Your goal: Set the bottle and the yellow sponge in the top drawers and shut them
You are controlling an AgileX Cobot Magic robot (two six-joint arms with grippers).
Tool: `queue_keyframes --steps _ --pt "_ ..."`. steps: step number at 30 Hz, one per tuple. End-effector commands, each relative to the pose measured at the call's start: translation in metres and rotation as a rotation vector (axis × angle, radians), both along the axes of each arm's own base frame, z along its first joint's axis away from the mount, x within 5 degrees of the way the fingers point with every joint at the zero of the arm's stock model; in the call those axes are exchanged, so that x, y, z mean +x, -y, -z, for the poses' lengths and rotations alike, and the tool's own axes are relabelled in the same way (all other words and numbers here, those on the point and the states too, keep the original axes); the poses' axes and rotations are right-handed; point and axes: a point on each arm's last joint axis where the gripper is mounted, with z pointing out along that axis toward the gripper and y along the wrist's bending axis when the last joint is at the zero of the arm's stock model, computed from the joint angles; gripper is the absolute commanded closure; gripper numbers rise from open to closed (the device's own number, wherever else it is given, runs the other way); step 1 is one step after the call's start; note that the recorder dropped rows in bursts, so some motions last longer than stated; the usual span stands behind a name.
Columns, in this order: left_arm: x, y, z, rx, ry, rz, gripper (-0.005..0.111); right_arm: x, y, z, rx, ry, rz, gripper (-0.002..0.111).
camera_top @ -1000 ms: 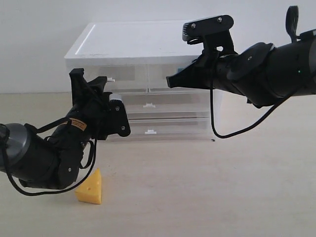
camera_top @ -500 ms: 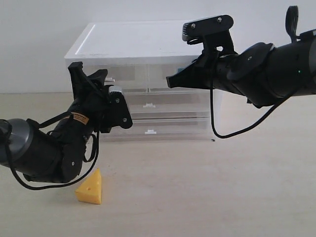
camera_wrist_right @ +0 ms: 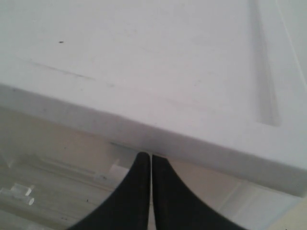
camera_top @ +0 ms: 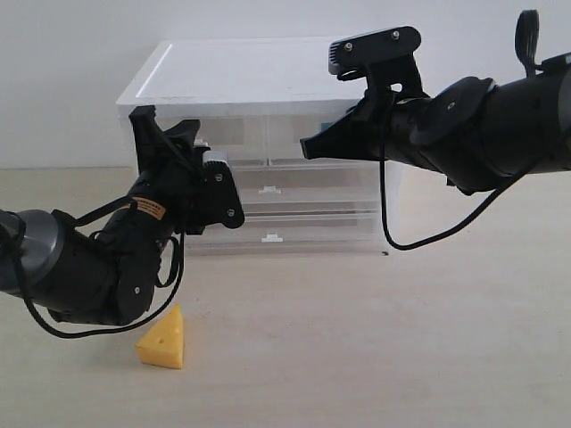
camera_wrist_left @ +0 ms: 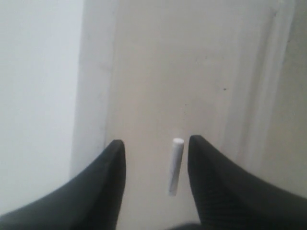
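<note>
The yellow sponge (camera_top: 163, 339), a cheese-like wedge, lies on the table below my left arm. My left gripper (camera_top: 169, 127) is open at the front of the left top drawer (camera_top: 234, 134). In the left wrist view the drawer's white tab handle (camera_wrist_left: 175, 165) stands between the open fingers of this gripper (camera_wrist_left: 156, 140), nearer one finger and untouched. My right gripper (camera_top: 305, 147) is shut and empty, its tips (camera_wrist_right: 151, 155) at the front of the right top drawer (camera_top: 293, 130), just under the cabinet's white lid (camera_wrist_right: 158, 72). Both top drawers look closed. The bottle is hidden.
The translucent cabinet (camera_top: 268, 187) stands at the back of the table against a white wall, with two full-width drawers (camera_top: 294, 227) under the top ones. Beige tabletop (camera_top: 375, 348) stretches in front of it.
My left gripper has risen and moved in toward the left top drawer's handle. The right arm and the sponge have not moved.
</note>
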Motion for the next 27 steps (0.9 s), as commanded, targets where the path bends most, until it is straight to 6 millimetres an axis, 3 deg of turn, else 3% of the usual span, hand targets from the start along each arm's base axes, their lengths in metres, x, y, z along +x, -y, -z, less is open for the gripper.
queue_keyframes --steps 1,10,19,27 --pt "0.006 -0.002 -0.005 -0.013 0.009 -0.02 0.067 0.005 0.005 -0.012 -0.014 0.078 0.036 0.108" --pt "0.006 -0.001 -0.001 0.007 -0.036 -0.016 0.074 0.005 0.005 -0.012 -0.014 0.078 0.036 0.108" --pt "0.013 -0.014 -0.001 0.01 -0.032 -0.05 0.101 0.005 0.005 -0.012 -0.014 0.078 0.036 0.108" --pt "0.016 -0.018 -0.002 0.043 -0.009 -0.007 0.102 0.005 0.005 -0.012 -0.016 0.081 0.035 0.108"
